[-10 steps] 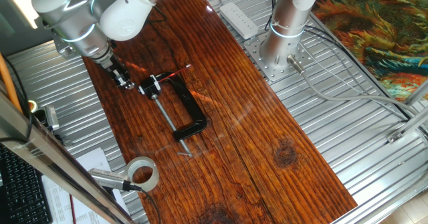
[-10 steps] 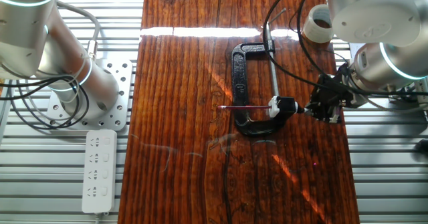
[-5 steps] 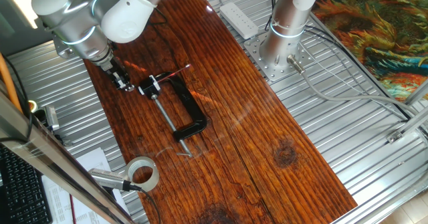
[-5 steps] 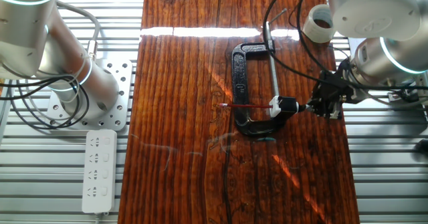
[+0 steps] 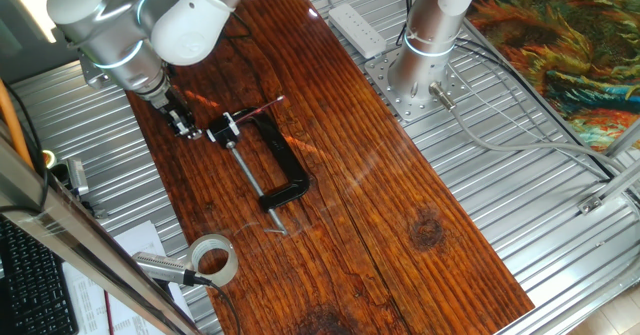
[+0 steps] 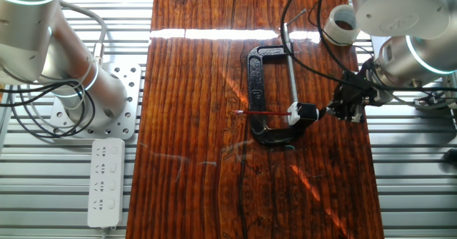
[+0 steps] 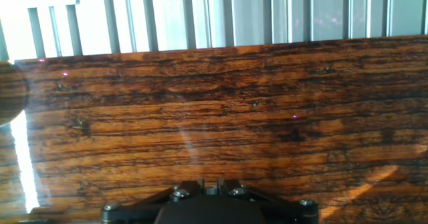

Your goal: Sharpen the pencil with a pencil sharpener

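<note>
The wooden table (image 6: 193, 110) carries a black clamp (image 6: 265, 96) lying flat near its middle, with a second arm's base (image 6: 93, 96) and a power strip (image 6: 105, 182) off on the slatted metal beside it, and a tape roll (image 6: 341, 25) at the board's far edge. The gripper (image 6: 344, 109) hangs just beside the clamp's white-capped screw end (image 6: 296, 112); its jaws are nearly closed. The pencil (image 6: 263, 114) lies across the clamp, running from that cap out over the black bar, its red line also visible in the one fixed view (image 5: 262, 108).
</note>
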`<state>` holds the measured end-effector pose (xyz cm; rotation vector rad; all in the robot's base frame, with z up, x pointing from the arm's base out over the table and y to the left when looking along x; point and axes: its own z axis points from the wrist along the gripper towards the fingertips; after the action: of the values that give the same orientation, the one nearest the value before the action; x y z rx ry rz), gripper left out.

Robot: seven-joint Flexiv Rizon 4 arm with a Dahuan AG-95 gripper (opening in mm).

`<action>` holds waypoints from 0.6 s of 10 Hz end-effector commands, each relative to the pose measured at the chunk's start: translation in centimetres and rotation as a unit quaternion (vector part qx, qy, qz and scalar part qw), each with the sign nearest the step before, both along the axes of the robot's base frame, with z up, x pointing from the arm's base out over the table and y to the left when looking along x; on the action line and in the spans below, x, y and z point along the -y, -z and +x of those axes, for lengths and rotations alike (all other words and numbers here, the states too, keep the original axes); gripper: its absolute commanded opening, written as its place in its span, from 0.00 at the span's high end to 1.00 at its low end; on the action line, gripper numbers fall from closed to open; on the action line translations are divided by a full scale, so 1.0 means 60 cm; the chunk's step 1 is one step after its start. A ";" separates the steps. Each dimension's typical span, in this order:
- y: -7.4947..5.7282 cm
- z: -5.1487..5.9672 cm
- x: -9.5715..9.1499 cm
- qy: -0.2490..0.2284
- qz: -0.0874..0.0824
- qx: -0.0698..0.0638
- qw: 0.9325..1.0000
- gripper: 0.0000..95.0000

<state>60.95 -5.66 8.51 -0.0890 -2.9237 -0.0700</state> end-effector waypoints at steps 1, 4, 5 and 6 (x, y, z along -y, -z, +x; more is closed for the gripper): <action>0.003 0.000 -0.002 0.001 0.001 -0.001 1.000 1.00; 0.015 -0.008 -0.008 0.006 0.007 0.002 1.000 1.00; 0.017 -0.009 -0.009 0.007 0.007 0.003 1.000 1.00; 0.020 -0.010 -0.012 0.008 0.007 0.004 1.000 1.00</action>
<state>60.68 -4.74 8.27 -0.1120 -2.9350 -0.0947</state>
